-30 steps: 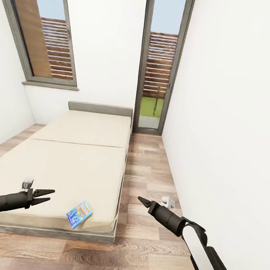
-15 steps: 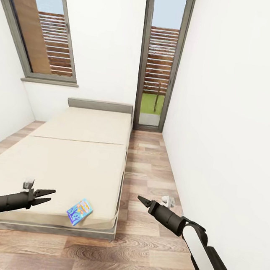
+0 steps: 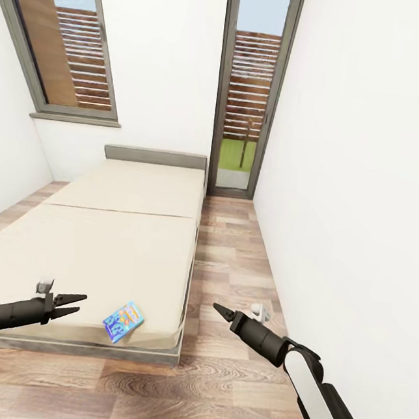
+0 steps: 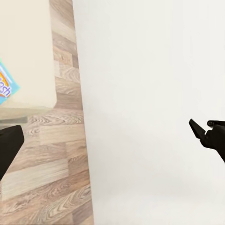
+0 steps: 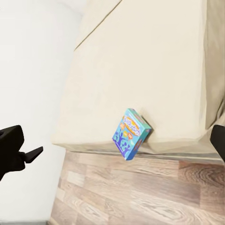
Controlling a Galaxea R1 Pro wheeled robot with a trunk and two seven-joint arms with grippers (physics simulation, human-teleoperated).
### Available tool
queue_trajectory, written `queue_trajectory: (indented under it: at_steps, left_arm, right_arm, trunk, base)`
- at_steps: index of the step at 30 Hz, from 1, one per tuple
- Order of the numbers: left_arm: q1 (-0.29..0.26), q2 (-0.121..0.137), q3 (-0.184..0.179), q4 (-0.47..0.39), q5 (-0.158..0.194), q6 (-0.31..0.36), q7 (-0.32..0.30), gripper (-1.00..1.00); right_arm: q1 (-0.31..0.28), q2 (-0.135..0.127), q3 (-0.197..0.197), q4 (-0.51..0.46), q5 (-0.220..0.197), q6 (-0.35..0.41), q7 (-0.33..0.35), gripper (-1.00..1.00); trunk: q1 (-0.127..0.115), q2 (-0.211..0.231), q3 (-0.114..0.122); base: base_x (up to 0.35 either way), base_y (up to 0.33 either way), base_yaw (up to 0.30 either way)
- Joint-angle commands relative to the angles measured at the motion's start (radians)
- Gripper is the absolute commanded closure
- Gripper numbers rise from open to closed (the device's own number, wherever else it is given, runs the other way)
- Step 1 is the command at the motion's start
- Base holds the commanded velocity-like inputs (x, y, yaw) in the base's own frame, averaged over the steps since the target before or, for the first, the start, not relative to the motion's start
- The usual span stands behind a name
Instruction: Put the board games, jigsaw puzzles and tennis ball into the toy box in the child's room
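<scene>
A blue board game (image 3: 123, 321) lies flat on the beige bed (image 3: 113, 250), close to its near right corner. In the right wrist view the board game (image 5: 132, 133) sits at the mattress edge above the plank floor. My left gripper (image 3: 76, 303) hovers open over the bed's near edge, left of the game and holding nothing. My right gripper (image 3: 220, 310) hangs over the floor to the right of the bed. Its fingers (image 5: 14, 147) stand wide apart and empty. A corner of the game (image 4: 3, 86) shows in the left wrist view. The table, toy box, jigsaw puzzles and tennis ball are out of view.
A white wall (image 3: 356, 188) runs close along the right, leaving a narrow strip of wood floor (image 3: 230, 258) between it and the bed. A glass door (image 3: 249, 96) stands at the strip's far end, and a window (image 3: 66, 41) is behind the grey headboard (image 3: 155, 157).
The whole picture has shifted a little, so the camera moved: the bed and game sit slightly higher in view. Both arms keep the same pose and nothing was gripped.
</scene>
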Motion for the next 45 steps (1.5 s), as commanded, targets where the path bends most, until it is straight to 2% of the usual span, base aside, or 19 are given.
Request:
queue_trajectory:
  at_steps: [1, 9, 16, 45]
  left_arm:
    - [-0.001, 0.0, 0.002, 0.0, -0.001, 0.01, -0.004, -1.0]
    - [-0.001, 0.007, 0.004, 0.004, 0.001, 0.008, -0.005, -1.0]
    - [-0.001, 0.0, 0.004, 0.013, 0.001, 0.008, -0.003, -1.0]
    - [-0.001, -0.001, 0.007, 0.014, 0.0, 0.005, -0.003, -1.0]
  right_arm:
    - [0.0, -0.001, -0.002, -0.001, -0.002, 0.003, 0.005, -1.0]
    - [0.001, -0.024, -0.032, -0.038, -0.005, 0.004, 0.06, -1.0]
    - [0.001, -0.041, -0.037, -0.047, -0.008, 0.004, 0.073, -1.0]
    - [0.001, -0.044, -0.038, -0.051, -0.009, 0.003, 0.075, -1.0]
  trunk:
    - [0.004, -0.008, -0.006]
    - [0.035, -0.064, -0.044]
    - [0.061, -0.113, -0.077]
    - [0.173, -0.316, -0.216]
  base:
    - [0.0, 0.0, 0.0]
    - [0.0, 0.0, 0.0]
    - [0.0, 0.0, 0.0]
    - [0.0, 0.0, 0.0]
